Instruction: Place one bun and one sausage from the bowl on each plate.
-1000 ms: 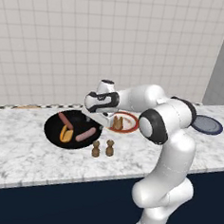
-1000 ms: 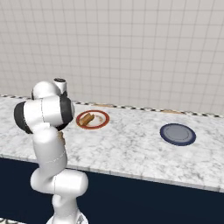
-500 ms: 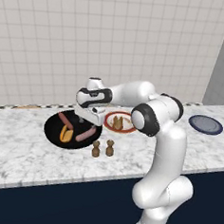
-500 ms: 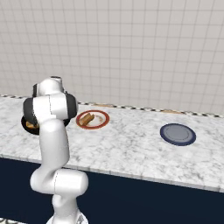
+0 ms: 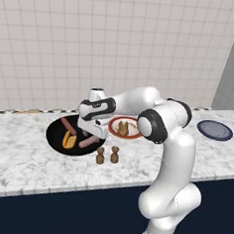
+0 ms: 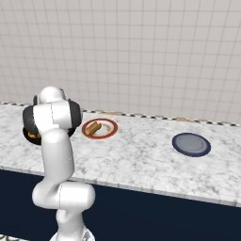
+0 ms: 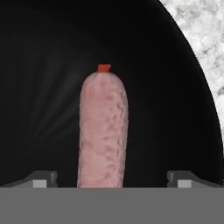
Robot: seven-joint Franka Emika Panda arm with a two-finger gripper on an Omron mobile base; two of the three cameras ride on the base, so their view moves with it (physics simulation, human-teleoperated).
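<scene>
The glossy black bowl sits at the left of the counter and holds an orange bun and two pink sausages. My gripper is down inside the bowl, open, straddling one sausage that lies lengthwise between the fingertips without being gripped. The same sausage pokes out beside the hand in the left base view. Just right of the bowl, the white plate with a red-brown rim carries a brown bun. The dark blue plate lies bare at the far right.
Two small brown shakers stand on the marble counter in front of the bowl and plate. A tiled wall runs behind the counter. In the right base view my own arm hides most of the bowl; a wide stretch of counter separates the red-rimmed plate from the blue plate.
The arm has swung left from above the bowl's right edge further over the bowl and come down over a sausage. The jaws stayed open.
</scene>
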